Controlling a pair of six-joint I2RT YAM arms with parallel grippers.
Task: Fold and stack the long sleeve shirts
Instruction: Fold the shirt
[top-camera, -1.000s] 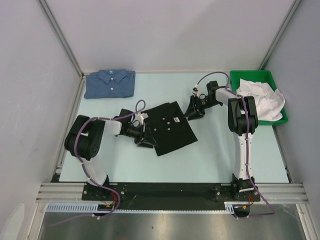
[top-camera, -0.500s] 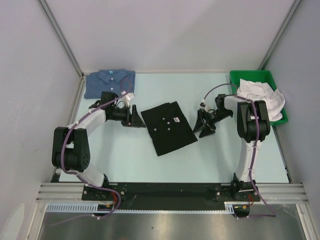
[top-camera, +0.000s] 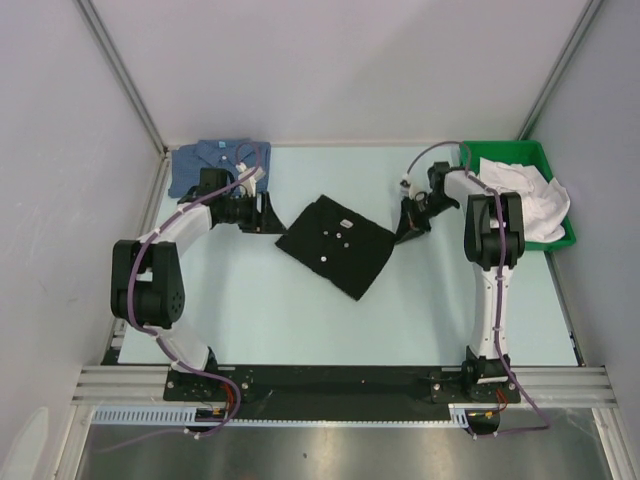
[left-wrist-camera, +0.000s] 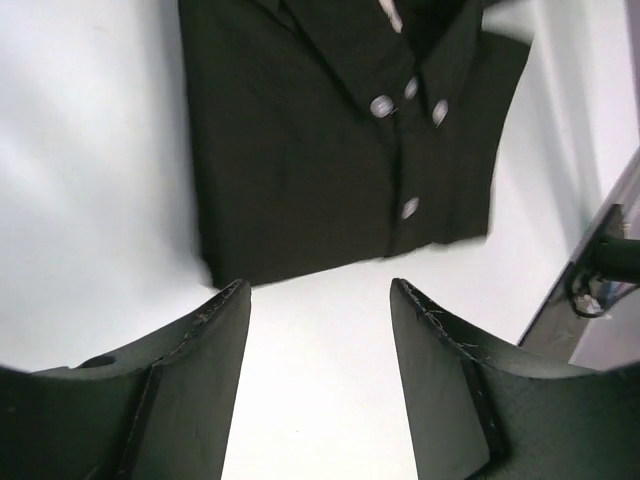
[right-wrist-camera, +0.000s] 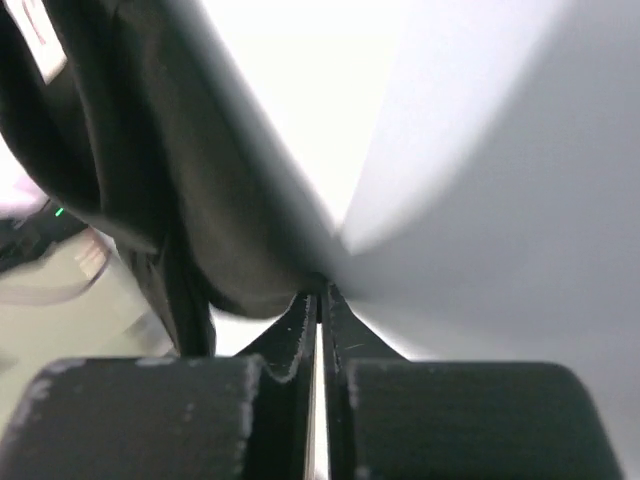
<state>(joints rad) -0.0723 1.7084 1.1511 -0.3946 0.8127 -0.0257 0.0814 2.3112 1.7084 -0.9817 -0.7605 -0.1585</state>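
Note:
A folded black long sleeve shirt (top-camera: 335, 245) lies mid-table, turned diamond-wise, its pale buttons facing up. My right gripper (top-camera: 406, 228) is at the shirt's right corner. In the right wrist view the jaws (right-wrist-camera: 321, 288) are shut, with dark cloth (right-wrist-camera: 150, 150) pinched at their tips. My left gripper (top-camera: 268, 214) stands open just left of the shirt, with only bare table between its fingers (left-wrist-camera: 318, 285). The black shirt (left-wrist-camera: 320, 150) lies just beyond those fingertips. A folded blue long sleeve shirt (top-camera: 205, 158) sits at the back left corner, partly under my left arm.
A green bin (top-camera: 478, 152) holding crumpled white cloth (top-camera: 525, 195) stands at the back right, beside the right arm. Grey walls close in the table on three sides.
The black shirt has swung round and its right corner has moved toward the back. My right gripper has shut at that corner. The left gripper has moved slightly back and left.

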